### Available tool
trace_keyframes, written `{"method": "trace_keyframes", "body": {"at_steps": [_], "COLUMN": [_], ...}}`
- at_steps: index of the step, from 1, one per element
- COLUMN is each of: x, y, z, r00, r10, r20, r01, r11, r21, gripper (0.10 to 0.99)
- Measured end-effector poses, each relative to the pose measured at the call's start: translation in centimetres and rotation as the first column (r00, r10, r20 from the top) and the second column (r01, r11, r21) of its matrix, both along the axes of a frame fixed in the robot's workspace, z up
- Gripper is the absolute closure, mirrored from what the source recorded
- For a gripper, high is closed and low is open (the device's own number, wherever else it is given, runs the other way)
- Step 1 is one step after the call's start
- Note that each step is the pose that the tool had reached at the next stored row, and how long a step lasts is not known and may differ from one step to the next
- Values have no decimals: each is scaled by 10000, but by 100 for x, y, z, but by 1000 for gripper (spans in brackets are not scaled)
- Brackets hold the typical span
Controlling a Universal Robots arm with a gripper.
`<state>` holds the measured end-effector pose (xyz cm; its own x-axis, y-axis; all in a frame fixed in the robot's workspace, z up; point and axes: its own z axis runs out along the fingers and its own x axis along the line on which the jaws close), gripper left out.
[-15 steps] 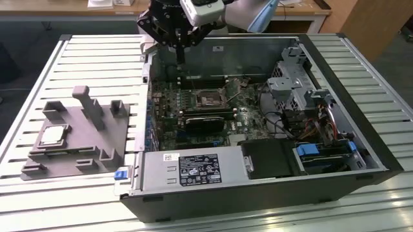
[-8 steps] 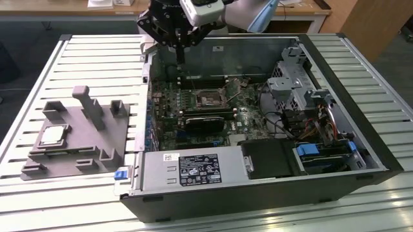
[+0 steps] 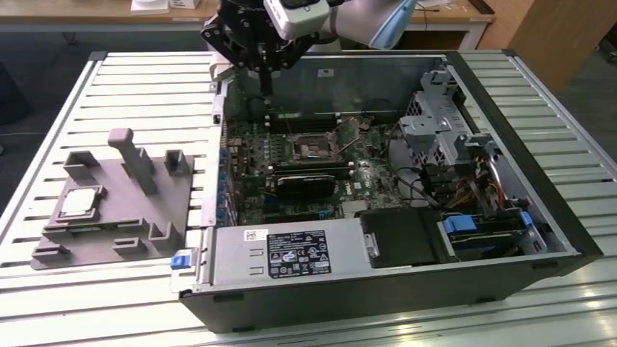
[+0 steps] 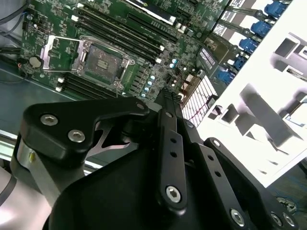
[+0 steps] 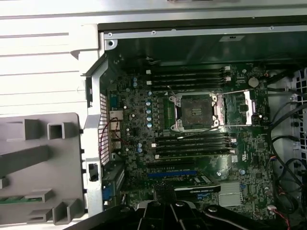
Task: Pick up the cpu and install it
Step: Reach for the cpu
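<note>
End effector (image 4: 167,94) above mobo (image 3: 253,152); prob. 1 cpu (image 3: 79,202)

We see a robot lab or workshop. A robot arm (image 3: 371,18) hangs over a worktop (image 3: 87,311) made of pale metal slats. On it lie an open computer case (image 3: 405,293) and a grey plastic tray (image 3: 173,202). Wooden desks (image 3: 77,11) stand behind.

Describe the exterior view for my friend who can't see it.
The robot's tool hangs over the open computer case. The cpu lies on the grey tray at the exterior view's left.
</note>
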<state>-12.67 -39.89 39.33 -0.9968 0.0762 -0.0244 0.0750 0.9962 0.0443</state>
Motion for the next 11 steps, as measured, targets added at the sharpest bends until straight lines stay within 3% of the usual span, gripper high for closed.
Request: {"method": "trace_keyframes", "body": {"at_steps": [11], "x": [-102], "y": [0], "z": [-2], "r00": [10000], "r10": [0], "r20": [1], "r01": [0], "r11": [10000], "r21": [1], "gripper": [980]}}
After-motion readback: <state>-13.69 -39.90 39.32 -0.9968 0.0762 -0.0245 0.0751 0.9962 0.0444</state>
